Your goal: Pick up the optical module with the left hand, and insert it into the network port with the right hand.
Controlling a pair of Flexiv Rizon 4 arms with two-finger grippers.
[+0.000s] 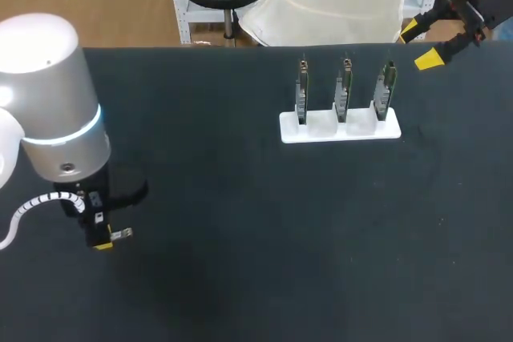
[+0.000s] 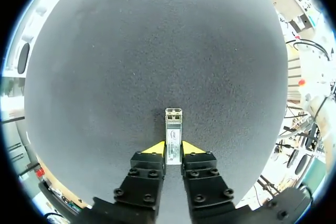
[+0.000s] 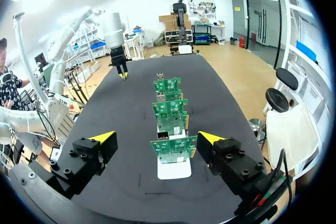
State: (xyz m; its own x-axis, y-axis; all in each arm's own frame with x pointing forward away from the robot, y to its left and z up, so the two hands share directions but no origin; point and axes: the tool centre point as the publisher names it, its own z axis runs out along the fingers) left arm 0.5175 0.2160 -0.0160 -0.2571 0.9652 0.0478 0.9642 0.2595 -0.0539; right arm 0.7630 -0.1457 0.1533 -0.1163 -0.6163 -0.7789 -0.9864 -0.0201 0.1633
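Left gripper (image 2: 174, 149), near left over the black table (image 1: 240, 238), clamps the optical module (image 2: 174, 124) between its yellow tips, module end jutting ahead. Far right: white holder (image 1: 340, 131) carrying three upright circuit boards (image 1: 343, 90). Right gripper (image 1: 420, 44) just beyond, at the far edge, fingers spread wide.

Shiny metal optical module (image 2: 173, 137) over matt, finely grained black table (image 2: 157, 51).
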